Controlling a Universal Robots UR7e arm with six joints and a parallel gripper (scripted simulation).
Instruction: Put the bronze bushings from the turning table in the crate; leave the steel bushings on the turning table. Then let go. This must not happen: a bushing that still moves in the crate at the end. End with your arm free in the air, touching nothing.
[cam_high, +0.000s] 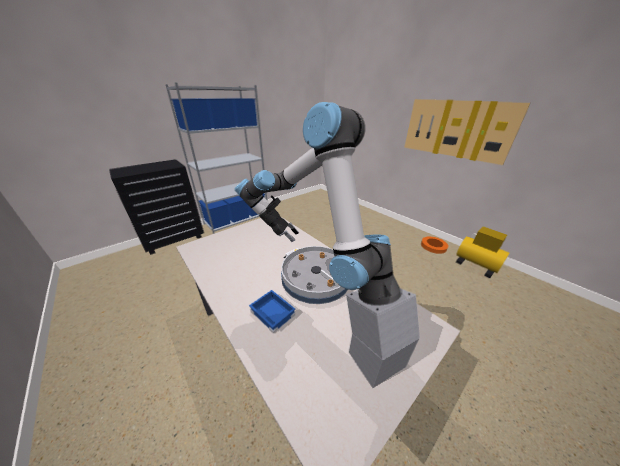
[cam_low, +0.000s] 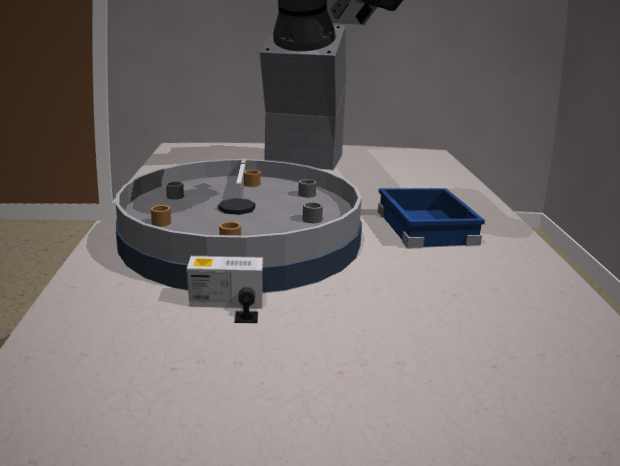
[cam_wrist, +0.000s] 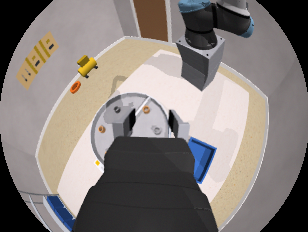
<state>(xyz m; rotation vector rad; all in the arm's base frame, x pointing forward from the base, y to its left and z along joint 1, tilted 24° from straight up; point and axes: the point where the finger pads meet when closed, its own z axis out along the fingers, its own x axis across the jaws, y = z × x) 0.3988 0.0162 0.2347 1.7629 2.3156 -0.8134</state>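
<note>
The turning table is a round grey dish on a dark blue base. Three bronze bushings stand on it: one at the left, one at the near rim, one at the back by the white bar. Three steel bushings also stand there: one at back left, two at the right. The blue crate beside it shows no bushing. My gripper is open and empty, high above the table; its fingertips show at the top edge of the exterior view.
A white labelled box and a small black stand are by the turning table's rim. The white bar crosses from hub to rim. The robot's grey pedestal stands behind. Small grey brackets hold the crate's corners.
</note>
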